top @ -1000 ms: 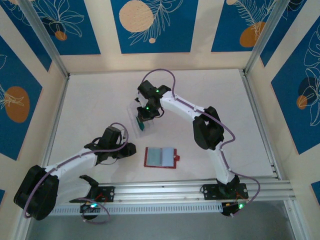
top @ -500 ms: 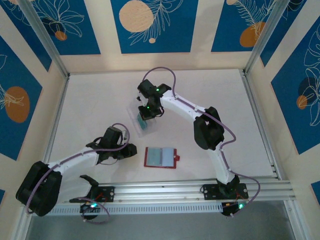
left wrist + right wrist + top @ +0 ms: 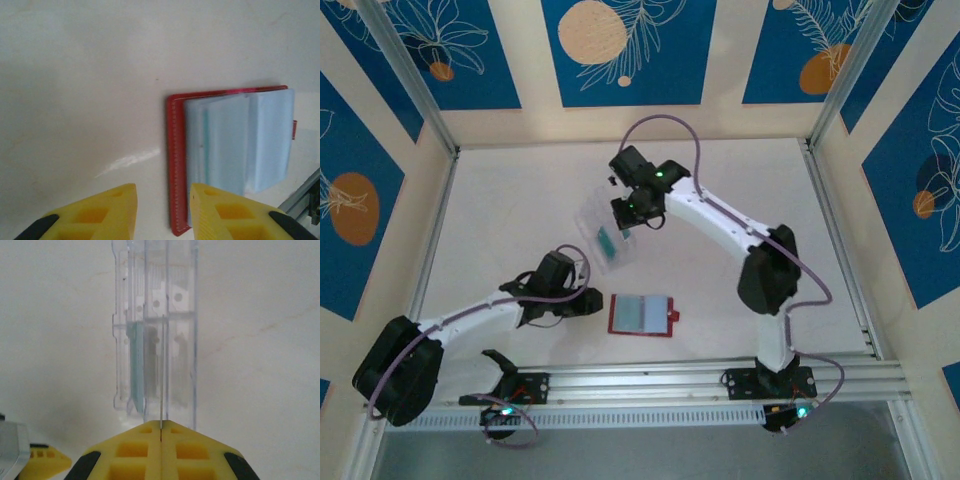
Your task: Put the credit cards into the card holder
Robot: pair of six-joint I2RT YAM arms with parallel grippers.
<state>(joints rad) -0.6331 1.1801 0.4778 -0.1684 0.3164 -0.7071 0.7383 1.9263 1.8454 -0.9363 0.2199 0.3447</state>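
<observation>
The card holder [image 3: 640, 314] lies open on the tabletop [image 3: 500, 220], close to the near edge and about midway between the side edges, its pale blue sleeves facing up inside the red cover. The left gripper [image 3: 162, 194] is low at the holder's left side. Its jaws stand apart with nothing between them, one finger over bare tabletop and the other at the holder's red edge. Farther in, about halfway to the far edge, the right gripper [image 3: 161, 426] has its jaws closed on a thin sheet [image 3: 161, 370] seen edge-on. I cannot tell whether the sheet is a card or a part of the clear case [image 3: 175, 340], which lies just past the fingertips. One teal card [image 3: 134, 365] stands in the case, left of the sheet. Whether the case rests on the tabletop or is lifted I cannot tell.
</observation>
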